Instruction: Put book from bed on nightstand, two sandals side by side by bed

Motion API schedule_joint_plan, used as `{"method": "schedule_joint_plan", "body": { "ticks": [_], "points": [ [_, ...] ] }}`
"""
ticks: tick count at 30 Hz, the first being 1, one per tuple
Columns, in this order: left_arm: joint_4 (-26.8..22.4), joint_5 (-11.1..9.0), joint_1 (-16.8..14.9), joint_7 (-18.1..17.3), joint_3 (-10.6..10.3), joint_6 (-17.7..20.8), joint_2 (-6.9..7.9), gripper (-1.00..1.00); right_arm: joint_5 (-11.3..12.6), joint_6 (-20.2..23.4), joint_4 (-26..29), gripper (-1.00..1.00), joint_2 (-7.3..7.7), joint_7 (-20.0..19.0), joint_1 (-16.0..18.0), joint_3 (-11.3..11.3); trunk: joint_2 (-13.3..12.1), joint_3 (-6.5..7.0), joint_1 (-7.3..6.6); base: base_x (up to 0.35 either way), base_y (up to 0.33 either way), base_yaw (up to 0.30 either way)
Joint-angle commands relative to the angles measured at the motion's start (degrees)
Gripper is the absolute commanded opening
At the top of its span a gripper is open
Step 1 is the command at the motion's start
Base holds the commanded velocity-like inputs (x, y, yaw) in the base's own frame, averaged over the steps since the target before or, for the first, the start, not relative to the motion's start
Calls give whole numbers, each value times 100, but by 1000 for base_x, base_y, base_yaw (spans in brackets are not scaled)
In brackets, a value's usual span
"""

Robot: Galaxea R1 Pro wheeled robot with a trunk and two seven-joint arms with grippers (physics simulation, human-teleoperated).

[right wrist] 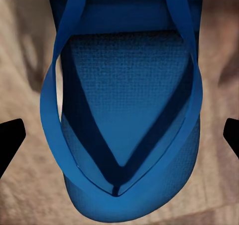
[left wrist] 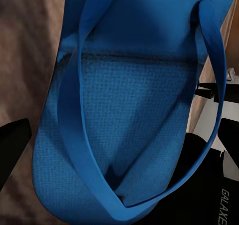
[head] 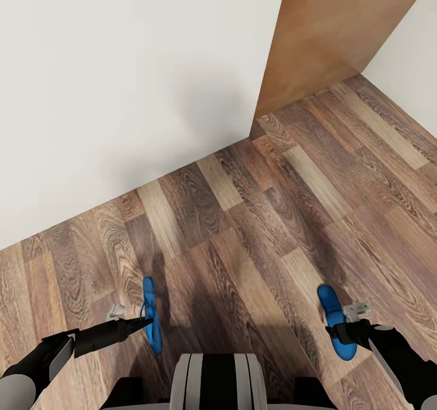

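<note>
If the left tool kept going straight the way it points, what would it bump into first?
The left tool points at the blue sandal right at its tip, and that sandal sits close up in the left wrist view. They look to be touching already, though depth is unclear.

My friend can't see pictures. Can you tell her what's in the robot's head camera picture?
Two robot arms each hold up a blue sandal, left sandal and right sandal, over a brown wood-plank floor. Ahead are a white wall and a brown wooden door.
</note>
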State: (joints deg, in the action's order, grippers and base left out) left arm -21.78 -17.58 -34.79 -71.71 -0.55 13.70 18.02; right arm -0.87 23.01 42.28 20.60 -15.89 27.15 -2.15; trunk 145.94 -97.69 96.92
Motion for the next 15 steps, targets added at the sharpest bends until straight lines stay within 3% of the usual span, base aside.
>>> {"method": "schedule_joint_plan", "body": {
  "ticks": [1, 6, 7, 15],
  "points": [
    [-1, -27, -1, -19, -6, 61, 1, -100, -10, 28, 9, 100, 5, -11, 1, -13, 1, -3, -1, 0, 0, 0],
    [-1, -27, -1, -19, -6, 59, 1, -100, -10, 28, 9, 100, 5, -9, 1, -13, 1, -3, -1, 0, 0, 0],
    [0, -27, -1, -19, -6, 59, 4, -100, -10, 28, 12, -100, 5, -6, 1, -13, 1, -3, -1, 0, 0, 0],
    [1, -27, -1, -19, -6, 62, 1, -100, -12, 28, 17, -100, 5, 8, 1, -13, 1, -3, -1, 0, 0, 0]
  ]
}}
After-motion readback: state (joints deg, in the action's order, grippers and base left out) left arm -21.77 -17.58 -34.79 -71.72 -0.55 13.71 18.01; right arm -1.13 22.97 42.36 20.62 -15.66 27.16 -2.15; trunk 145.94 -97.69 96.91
